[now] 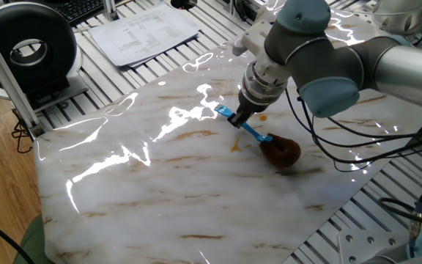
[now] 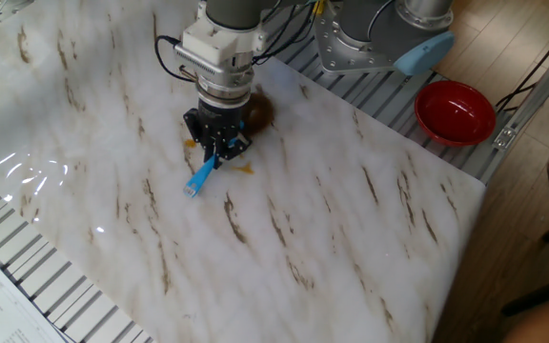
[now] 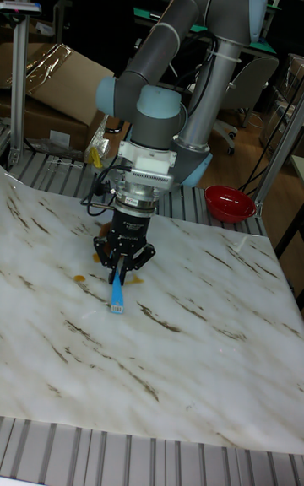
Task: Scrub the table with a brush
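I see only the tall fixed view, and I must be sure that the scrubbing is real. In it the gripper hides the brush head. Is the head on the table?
Observer: Yes. In one fixed view the brown brush head rests on the table, just past the gripper.
Operator: How does the handle lie?
Observer: The blue handle slopes down from the closed fingers to the head. Its free end sticks out on the other side.
Operator: Is the head on a stain?
Observer: Not on the one I can see. An orange stain lies uncovered beside the handle, apart from the head.
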`<state>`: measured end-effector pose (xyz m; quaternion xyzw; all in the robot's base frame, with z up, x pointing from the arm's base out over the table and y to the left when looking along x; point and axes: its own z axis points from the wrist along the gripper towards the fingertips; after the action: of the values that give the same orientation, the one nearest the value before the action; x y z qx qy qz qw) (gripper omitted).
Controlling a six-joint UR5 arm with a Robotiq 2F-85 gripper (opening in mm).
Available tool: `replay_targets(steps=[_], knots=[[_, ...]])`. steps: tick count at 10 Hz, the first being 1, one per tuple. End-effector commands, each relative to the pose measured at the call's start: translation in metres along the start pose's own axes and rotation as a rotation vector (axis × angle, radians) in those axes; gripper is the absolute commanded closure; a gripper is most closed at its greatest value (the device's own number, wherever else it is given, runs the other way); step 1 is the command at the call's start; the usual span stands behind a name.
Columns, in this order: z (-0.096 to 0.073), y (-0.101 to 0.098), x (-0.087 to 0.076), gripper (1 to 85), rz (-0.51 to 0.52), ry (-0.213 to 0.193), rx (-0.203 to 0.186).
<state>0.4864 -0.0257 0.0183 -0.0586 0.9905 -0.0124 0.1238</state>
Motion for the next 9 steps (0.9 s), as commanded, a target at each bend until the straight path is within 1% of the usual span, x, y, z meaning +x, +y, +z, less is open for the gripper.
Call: replay_targets(steps=[1, 2, 3, 4, 5, 6, 7, 9], knots=[[-0.002, 0.003, 0.023, 84.7, -0.011, 0.091, -0.019], [-0.002, 0.001, 0.025, 84.7, -0.019, 0.097, -0.011], [-0.004, 0.001, 0.022, 84.7, -0.017, 0.087, 0.001], [-0.001, 0.001, 0.000, 84.7, -0.042, 0.016, 0.008], [-0.003, 0.001, -0.019, 84.7, -0.070, -0.051, 0.001], [-0.009, -0.001, -0.027, 84.7, -0.091, -0.083, 0.008], [-0.012, -0.001, -0.031, 84.7, -0.100, -0.102, 0.012], [-0.021, 0.009, -0.036, 84.7, -0.096, -0.145, -0.020]])
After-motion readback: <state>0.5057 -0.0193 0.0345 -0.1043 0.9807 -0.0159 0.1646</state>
